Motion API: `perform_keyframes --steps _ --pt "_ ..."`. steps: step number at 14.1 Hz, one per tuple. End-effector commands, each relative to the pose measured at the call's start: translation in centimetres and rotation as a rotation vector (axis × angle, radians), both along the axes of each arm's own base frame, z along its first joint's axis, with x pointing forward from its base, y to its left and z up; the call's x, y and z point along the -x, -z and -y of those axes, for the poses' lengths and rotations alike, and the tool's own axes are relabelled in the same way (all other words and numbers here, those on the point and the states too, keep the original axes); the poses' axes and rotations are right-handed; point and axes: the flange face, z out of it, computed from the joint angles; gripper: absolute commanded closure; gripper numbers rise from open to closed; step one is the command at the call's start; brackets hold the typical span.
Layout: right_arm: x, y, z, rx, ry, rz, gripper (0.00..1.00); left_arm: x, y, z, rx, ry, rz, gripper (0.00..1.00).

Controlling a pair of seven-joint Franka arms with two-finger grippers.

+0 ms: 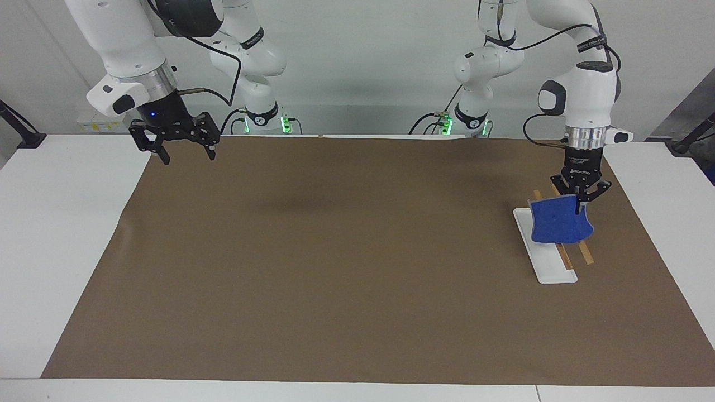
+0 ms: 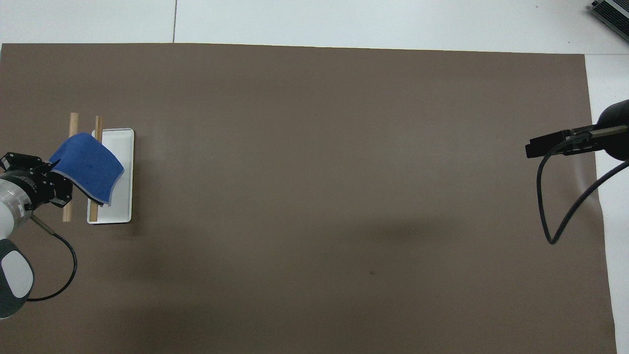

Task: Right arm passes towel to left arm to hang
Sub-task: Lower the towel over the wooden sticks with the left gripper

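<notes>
Your tabletop (image 1: pixel 67 234) carries a brown mat (image 1: pixel 335 268), with a white-based rack (image 1: pixel 544 259) at the left arm's end. Over that rack the left pincer (image 1: pixel 578 196) pinches the towel (image 1: pixel 558 222) by its top corner, wrist tilted, so the cloth can drape over the rails. The right pincer (image 1: pixel 185 146) waits wide, empty, well apart from the rack.

left gripper (image 1: pixel 581 205): pinching the blue towel (image 1: pixel 559 223) by a top corner, over the rack (image 1: pixel 546 258)
right gripper (image 1: pixel 186 151): fingers apart, above the brown mat's (image 1: pixel 335 268) right edge
</notes>
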Motion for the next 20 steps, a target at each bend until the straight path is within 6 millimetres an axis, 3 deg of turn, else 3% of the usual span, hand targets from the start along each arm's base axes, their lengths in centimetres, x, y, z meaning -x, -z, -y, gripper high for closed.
perform_keyframes --steps 1,5,7,10,12,17,20 --pt "0.9 0.0 0.3 -0.021 0.018 0.01 0.0 0.4 0.3 -1.4 -0.046 0.031 0.002 0.9" --pt "1.0 -0.1 0.7 -0.023 0.02 0.001 0.0 0.5 0.4 -1.4 -0.076 0.082 -0.026 0.87" --pt "1.0 0.0 0.7 -0.023 0.02 -0.001 0.0 0.4 0.4 -1.5 -0.083 0.095 -0.034 0.79" --pt "1.0 0.0 0.7 -0.023 0.02 -0.001 0.0 0.2 -0.2 -1.5 -0.088 0.103 -0.046 0.42" --pt "1.0 0.0 0.7 -0.023 0.02 -0.001 0.0 -0.2 -1.2 -1.6 -0.093 0.117 -0.077 0.0" --pt "1.0 0.0 0.7 -0.023 0.02 -0.001 0.0 -1.5 -5.4 -0.8 -0.134 0.235 -0.186 0.0" --pt "1.0 0.0 0.8 -0.021 0.02 -0.001 0.0 -2.0 -7.3 0.0 -0.218 0.449 -0.268 0.0"
